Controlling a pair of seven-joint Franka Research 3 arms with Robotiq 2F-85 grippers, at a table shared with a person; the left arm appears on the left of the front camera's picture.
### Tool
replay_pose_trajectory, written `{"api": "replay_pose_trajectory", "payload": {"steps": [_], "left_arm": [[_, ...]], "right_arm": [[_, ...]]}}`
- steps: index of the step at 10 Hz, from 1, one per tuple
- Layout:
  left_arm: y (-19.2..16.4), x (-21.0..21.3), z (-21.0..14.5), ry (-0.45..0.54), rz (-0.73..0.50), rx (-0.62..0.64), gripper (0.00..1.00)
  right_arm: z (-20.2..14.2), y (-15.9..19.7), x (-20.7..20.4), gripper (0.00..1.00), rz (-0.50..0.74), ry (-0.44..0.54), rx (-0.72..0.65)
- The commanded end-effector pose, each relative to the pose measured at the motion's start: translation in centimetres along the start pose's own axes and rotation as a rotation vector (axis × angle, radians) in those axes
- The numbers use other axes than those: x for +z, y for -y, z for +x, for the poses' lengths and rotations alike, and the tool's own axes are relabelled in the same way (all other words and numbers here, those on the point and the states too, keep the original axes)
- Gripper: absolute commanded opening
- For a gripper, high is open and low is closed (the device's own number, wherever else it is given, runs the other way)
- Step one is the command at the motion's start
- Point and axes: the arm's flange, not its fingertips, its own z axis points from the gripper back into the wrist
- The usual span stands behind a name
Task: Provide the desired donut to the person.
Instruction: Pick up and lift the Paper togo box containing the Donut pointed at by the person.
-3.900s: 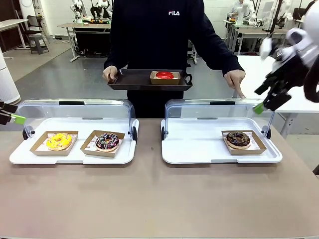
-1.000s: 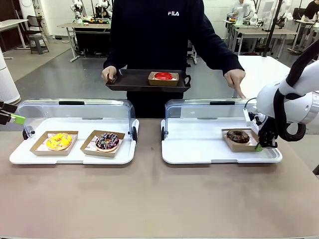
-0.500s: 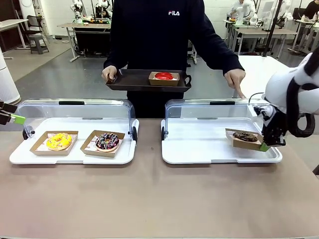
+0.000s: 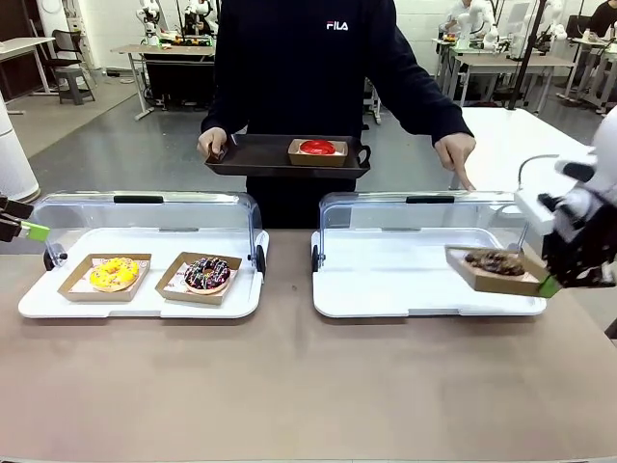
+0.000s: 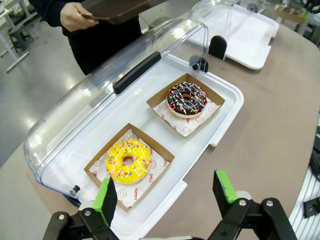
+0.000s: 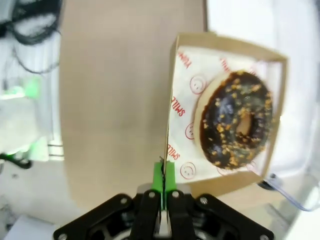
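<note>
A chocolate donut (image 4: 495, 261) with nut crumbs lies in a brown cardboard box (image 4: 479, 275). My right gripper (image 4: 548, 285) is shut on the box's right rim and holds it tilted just above the right end of the right white tray (image 4: 405, 289). In the right wrist view the gripper (image 6: 163, 180) pinches the box wall (image 6: 170, 125) beside the donut (image 6: 236, 119). The person (image 4: 308, 68) stands across the table with a dark tray (image 4: 260, 159) carrying a red donut (image 4: 318, 147), and points a hand (image 4: 455, 154) at the right case. My left gripper (image 4: 29, 230) (image 5: 165, 187) is open at the far left.
The left white tray (image 4: 145, 299) with a raised clear lid (image 4: 145, 212) holds a yellow sprinkled donut (image 4: 114, 273) (image 5: 128, 160) and a chocolate sprinkled donut (image 4: 206, 274) (image 5: 186, 98), each in a box. The right tray's clear lid (image 4: 415, 217) also stands open. Bare brown tabletop lies in front.
My right gripper came down to the box, shut on its right rim, then lifted it off the white tray and moved it up and to the right.
</note>
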Motion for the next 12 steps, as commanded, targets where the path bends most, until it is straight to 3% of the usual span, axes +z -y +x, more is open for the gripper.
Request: {"api": "replay_pose_trajectory", "payload": {"steps": [1, 3, 5, 7, 8, 12], "left_arm": [[-0.2, -0.1, -0.3, 0.020, -0.008, -0.015, 1.00], [-0.2, -0.1, -0.3, 0.020, -0.008, -0.015, 1.00], [-0.2, -0.1, -0.3, 0.020, -0.008, -0.015, 1.00], [-0.2, -0.1, -0.3, 0.020, -0.008, -0.015, 1.00], [-0.2, -0.1, -0.3, 0.020, -0.008, -0.015, 1.00], [-0.2, -0.1, -0.3, 0.020, -0.008, -0.015, 1.00]], "right_arm": [[2.0, -3.9, 3.8, 0.00, -0.100, -0.023, 0.029], [4.8, -1.3, 6.8, 0.00, -0.251, -0.063, -0.056], [7.1, 1.3, 9.4, 0.00, -0.182, -0.040, 0.039], [7.3, 4.4, 8.6, 0.00, -0.143, -0.010, 0.015], [7.7, 0.2, 9.4, 0.00, -0.210, -0.015, 0.038], [7.7, 0.2, 9.4, 0.00, -0.210, -0.015, 0.038]]}}
